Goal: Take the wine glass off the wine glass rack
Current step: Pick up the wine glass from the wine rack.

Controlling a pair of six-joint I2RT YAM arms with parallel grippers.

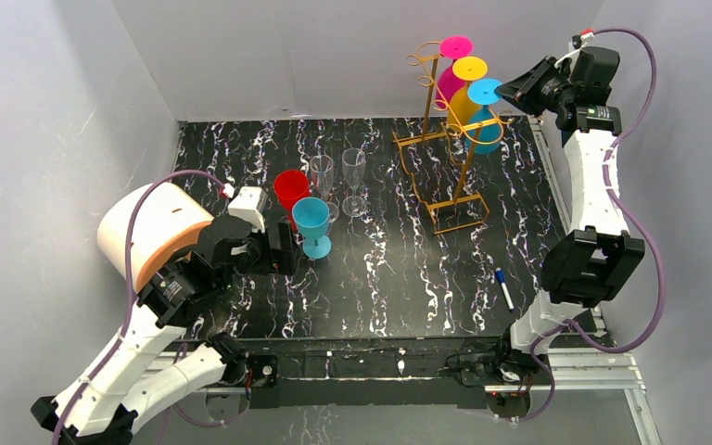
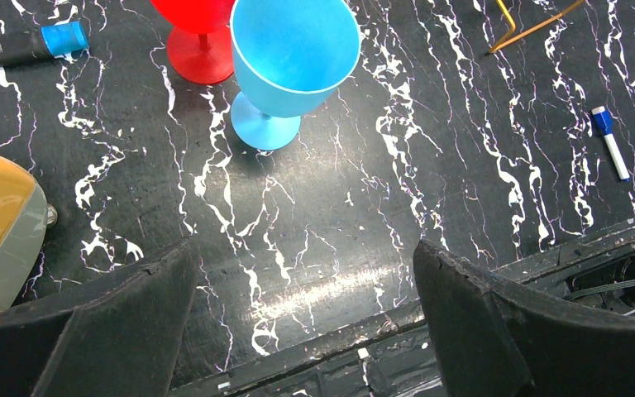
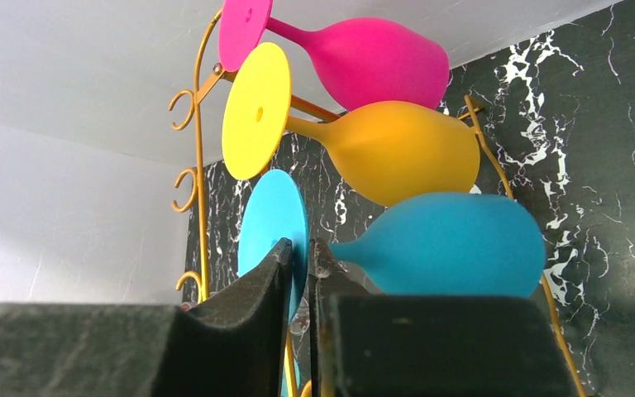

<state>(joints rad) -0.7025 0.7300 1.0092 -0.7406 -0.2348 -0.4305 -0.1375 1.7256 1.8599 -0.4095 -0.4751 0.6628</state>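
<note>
Three glasses hang by their feet on the wine glass rack (image 1: 464,171), which stands at about 1 o'clock on the table (image 1: 389,278) seen from above. The blue wine glass (image 3: 455,244) is the lowest, with the yellow glass (image 3: 397,149) at its 12 o'clock and the pink glass (image 3: 372,58) above that.

My right gripper (image 3: 300,256) is at the blue foot. Its fingers (image 3: 248,306) are drawn almost together, with only a slit between them, right where disc meets stem. They seem to pinch it, but from this close I cannot tell whether the pads truly bite.

To do this well, I judge I should clamp firmly, then slide the foot level along the gold wires toward their open end, keeping the bowl off the yellow one.

My left gripper (image 2: 304,248), at 9 o'clock on the table, has its fingers (image 2: 132,322) spread wide and holds nothing. A standing blue goblet (image 2: 293,58) sits at its 3 o'clock.
</note>
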